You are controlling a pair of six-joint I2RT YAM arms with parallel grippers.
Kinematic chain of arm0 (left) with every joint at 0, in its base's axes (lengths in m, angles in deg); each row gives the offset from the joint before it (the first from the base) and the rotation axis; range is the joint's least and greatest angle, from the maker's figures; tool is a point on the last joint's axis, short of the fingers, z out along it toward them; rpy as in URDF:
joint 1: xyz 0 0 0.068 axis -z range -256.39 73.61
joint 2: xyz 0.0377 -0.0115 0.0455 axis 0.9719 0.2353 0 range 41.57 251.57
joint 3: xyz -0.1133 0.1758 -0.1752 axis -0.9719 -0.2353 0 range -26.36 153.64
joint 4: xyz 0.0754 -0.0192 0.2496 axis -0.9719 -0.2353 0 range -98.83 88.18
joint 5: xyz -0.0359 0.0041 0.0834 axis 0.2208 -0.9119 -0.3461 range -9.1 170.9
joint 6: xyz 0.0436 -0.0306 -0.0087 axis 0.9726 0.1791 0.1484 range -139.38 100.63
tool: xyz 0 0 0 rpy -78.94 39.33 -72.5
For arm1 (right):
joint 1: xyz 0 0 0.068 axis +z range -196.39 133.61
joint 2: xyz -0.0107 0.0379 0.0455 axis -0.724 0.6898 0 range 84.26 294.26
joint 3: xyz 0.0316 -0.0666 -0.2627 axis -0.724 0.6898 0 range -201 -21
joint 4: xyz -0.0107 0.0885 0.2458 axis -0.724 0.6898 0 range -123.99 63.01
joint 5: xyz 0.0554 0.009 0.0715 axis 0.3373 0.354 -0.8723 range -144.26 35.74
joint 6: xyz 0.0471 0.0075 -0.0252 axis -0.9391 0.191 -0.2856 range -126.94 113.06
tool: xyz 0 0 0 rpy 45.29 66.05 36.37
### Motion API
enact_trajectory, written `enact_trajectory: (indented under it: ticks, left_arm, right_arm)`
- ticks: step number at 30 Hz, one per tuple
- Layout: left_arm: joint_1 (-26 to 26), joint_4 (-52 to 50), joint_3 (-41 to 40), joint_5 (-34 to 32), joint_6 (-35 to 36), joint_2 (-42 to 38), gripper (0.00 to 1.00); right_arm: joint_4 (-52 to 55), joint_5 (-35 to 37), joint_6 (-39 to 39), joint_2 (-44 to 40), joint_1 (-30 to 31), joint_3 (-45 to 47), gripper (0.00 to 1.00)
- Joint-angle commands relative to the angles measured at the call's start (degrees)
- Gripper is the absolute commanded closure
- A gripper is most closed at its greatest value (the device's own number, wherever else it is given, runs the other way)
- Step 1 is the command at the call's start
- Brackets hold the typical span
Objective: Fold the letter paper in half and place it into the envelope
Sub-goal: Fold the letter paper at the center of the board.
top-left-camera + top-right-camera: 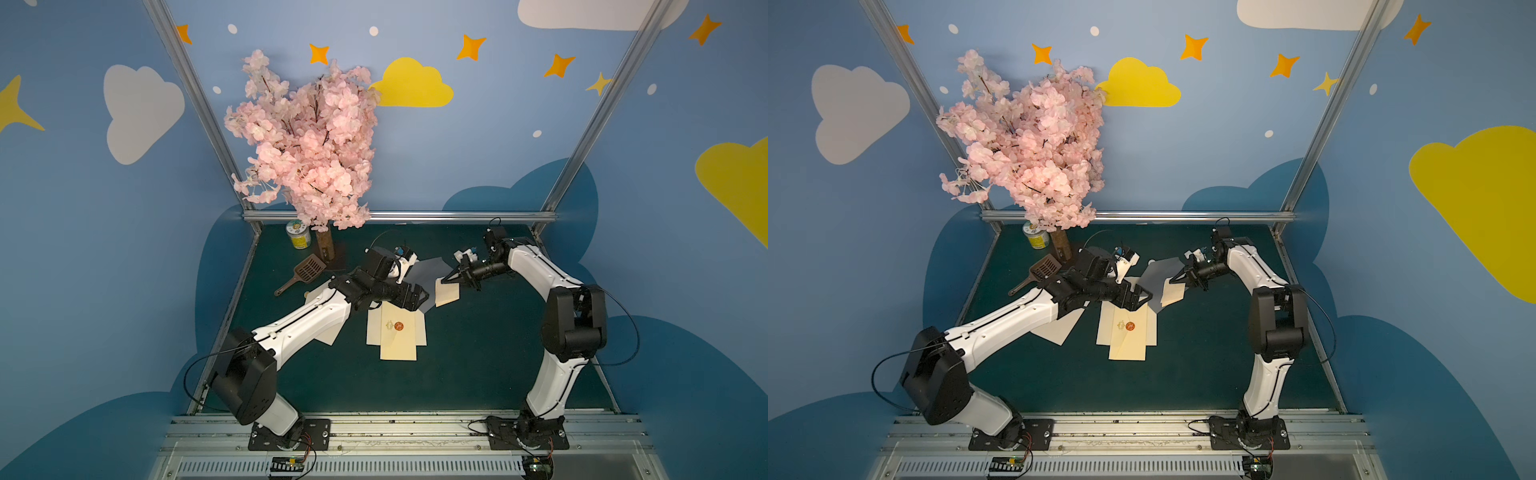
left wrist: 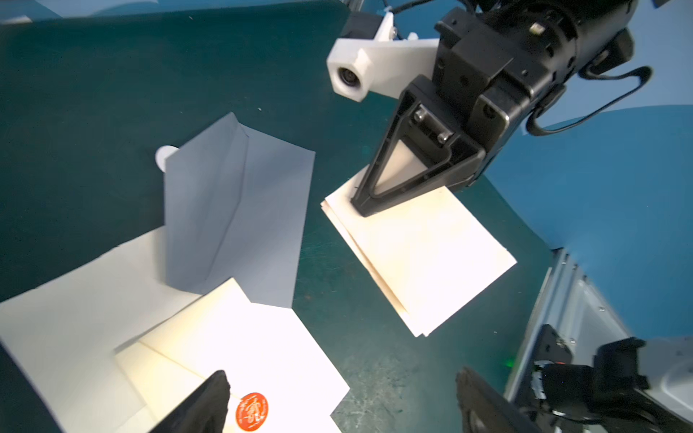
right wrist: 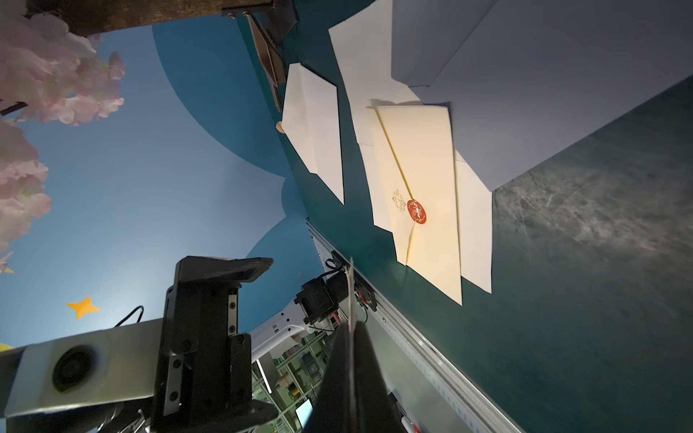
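Left pincer [image 2: 345, 399] agape; right pincer [image 1: 448, 279] clamped.

Right claw [image 2: 363, 207] pinches a corner of folded letter paper [image 2: 431, 262].

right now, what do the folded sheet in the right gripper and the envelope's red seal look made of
Folded sheet: cream paper, matte; thin stacked edges show along one side. Red seal: likely a sticker or wax-style disc, slightly shiny, with a pale printed or pressed figure; I cannot tell which.

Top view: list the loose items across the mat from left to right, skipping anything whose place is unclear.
Brown scoop → cream envelope with red seal → folded letter paper in the right gripper.
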Motion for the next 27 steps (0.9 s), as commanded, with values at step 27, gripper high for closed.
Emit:
enact_trajectory:
  ticks: [27]
  left_arm:
    - [-9.8, 33.2, -3.9, 34.5, -25.6, 11.7, 0.25]
  right_arm:
    - [-22.7, -13.0, -3.0, -7.2, 8.8, 8.5, 1.0]
